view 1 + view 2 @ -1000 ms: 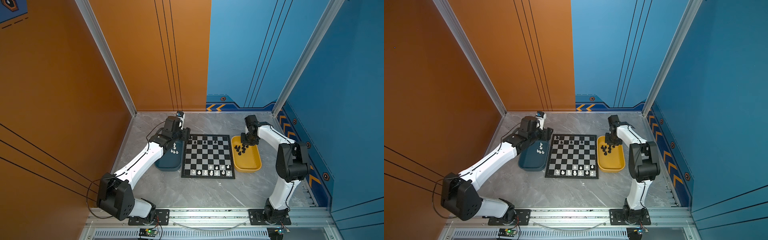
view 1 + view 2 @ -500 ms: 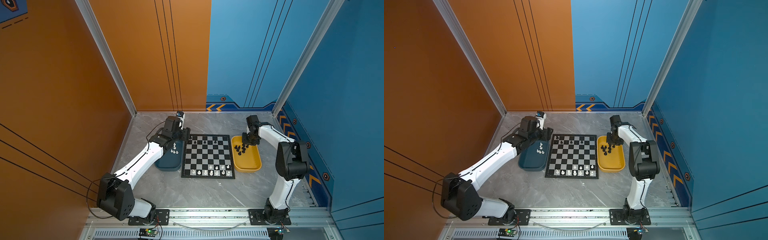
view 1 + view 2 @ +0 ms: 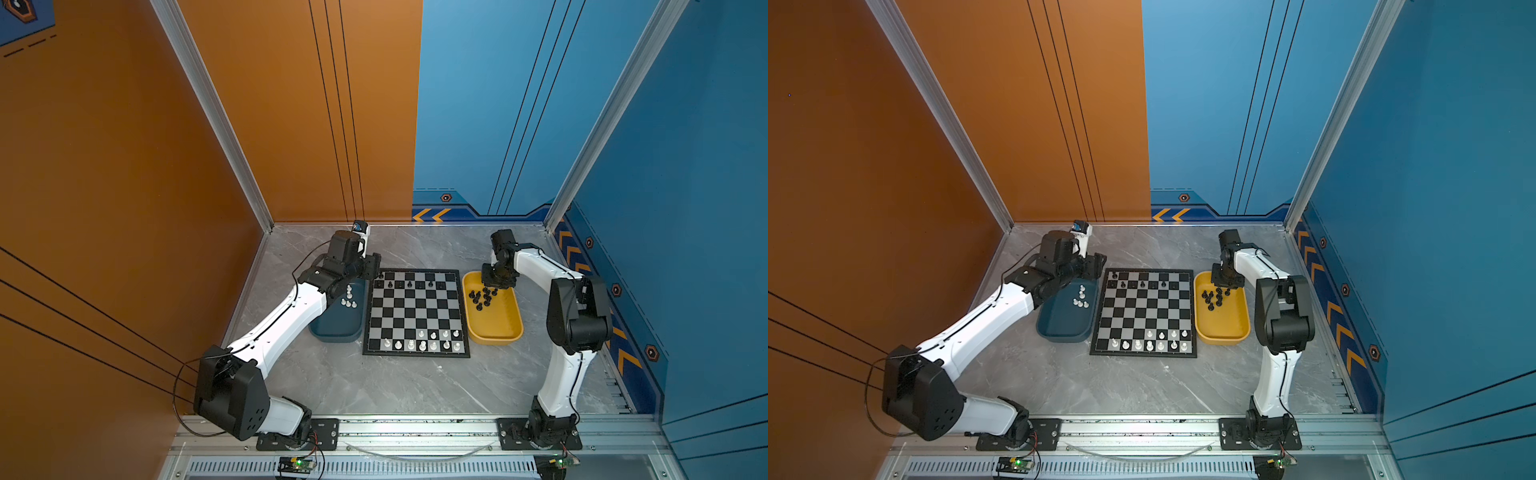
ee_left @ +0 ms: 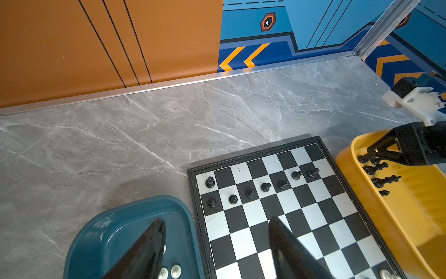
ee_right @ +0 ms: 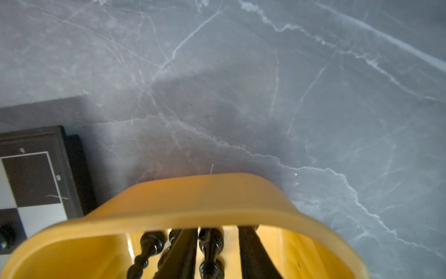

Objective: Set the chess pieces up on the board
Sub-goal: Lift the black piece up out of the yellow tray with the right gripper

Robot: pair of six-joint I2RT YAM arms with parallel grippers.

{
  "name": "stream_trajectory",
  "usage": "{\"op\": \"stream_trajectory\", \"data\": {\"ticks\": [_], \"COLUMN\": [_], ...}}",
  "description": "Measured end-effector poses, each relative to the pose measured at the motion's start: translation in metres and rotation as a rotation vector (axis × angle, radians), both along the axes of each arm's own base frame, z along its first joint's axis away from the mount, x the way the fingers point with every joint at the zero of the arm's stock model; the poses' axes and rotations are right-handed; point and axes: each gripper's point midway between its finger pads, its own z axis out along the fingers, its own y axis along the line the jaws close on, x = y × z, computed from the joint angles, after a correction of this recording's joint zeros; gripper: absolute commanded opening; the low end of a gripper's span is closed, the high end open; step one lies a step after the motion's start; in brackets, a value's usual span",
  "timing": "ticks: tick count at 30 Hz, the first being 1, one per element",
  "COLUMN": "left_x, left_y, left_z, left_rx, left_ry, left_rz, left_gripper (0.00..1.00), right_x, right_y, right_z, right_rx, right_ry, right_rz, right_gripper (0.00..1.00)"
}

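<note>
Marble table (image 5: 217,72): wrist view alone shows right gripper (image 5: 218,229) straddling black piece (image 5: 211,244).

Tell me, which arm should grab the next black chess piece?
Right arm. The right claw is down inside the yellow tray, fingers either side of a black piece. The left claw hangs open on the board's other side, at the dark blue tray's edge.
</note>
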Motion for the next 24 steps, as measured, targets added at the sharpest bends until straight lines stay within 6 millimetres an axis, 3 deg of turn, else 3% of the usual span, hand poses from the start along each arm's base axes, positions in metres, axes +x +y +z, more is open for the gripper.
{"op": "stream_trajectory", "data": {"ticks": [24], "left_x": [-0.0009], "left_y": [0.0004], "left_z": [-0.0016], "left_rx": [0.003], "left_ry": [0.007], "left_rz": [0.000], "left_gripper": [0.69], "right_x": [-0.0013], "right_y": [0.0052], "right_z": [-0.0093], "right_rx": [0.029], "right_ry": [0.025], "right_rz": [0.005], "right_gripper": [0.23]}}
